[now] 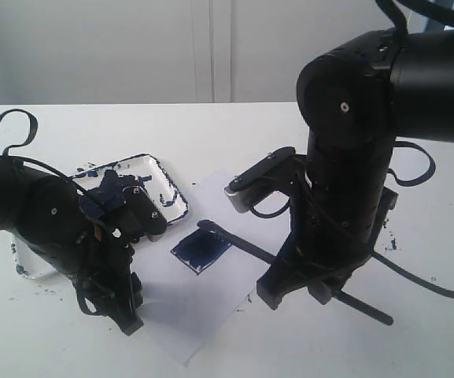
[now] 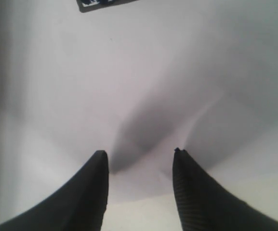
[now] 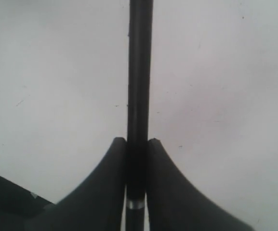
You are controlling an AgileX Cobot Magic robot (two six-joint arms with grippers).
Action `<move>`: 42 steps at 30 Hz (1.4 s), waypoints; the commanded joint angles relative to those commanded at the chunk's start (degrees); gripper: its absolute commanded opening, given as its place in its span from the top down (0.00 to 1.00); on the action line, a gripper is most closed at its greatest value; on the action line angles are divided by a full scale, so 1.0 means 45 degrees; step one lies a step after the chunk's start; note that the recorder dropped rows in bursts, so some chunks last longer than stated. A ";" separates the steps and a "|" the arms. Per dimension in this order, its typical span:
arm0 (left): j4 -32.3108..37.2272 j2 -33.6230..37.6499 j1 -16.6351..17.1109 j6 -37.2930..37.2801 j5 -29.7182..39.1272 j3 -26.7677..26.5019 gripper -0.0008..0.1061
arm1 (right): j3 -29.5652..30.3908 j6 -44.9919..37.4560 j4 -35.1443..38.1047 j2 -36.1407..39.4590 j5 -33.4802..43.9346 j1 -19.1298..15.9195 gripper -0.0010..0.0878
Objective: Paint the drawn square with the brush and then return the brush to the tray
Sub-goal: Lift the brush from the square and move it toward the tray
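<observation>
Foreground, exterior view: white paper sheet [image 1: 199, 323] lying askew on the white table [image 1: 431, 354], one corner pointing toward the camera. At the sheet's near left edge stands the black two-fingered left gripper [image 1: 129, 319], pointing downward. In the left wrist view the left gripper [image 2: 139, 161] has its jaws apart with nothing between them, above a plain white surface; whether the tips touch that surface cannot be told.

At about the same depth on the right, over the sheet's right edge, the black right gripper [image 1: 296, 290] pinches the long thin black brush [image 1: 238, 240]. The right wrist view confirms this: the right gripper [image 3: 137, 144] has both fingers pressed flat against the brush [image 3: 139, 72], and a narrow silver band shows on the shaft just behind them. The rear end of the shaft sticks out to the near right above bare table. The front part slants away to the left, and its tip rests at the far corner of the drawn square [image 1: 201, 249].

Middle ground: the drawn square is small and tilted, filled solid dark blue, and lies near the middle of the sheet between the two arms.

Further back, left: the white shallow rectangular tray [image 1: 173, 189], dark-rimmed and smeared with dark blue paint, sits just beside the sheet's far left edge, partly hidden by the left arm and well apart from the brush. Dark blue paint specks [image 1: 389, 242] dot the table
</observation>
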 joint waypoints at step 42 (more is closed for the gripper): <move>0.0000 0.0000 0.0000 0.0000 0.0051 0.0000 0.54 | 0.0000 0.0393 -0.0642 0.1137 -0.0384 0.0000 0.99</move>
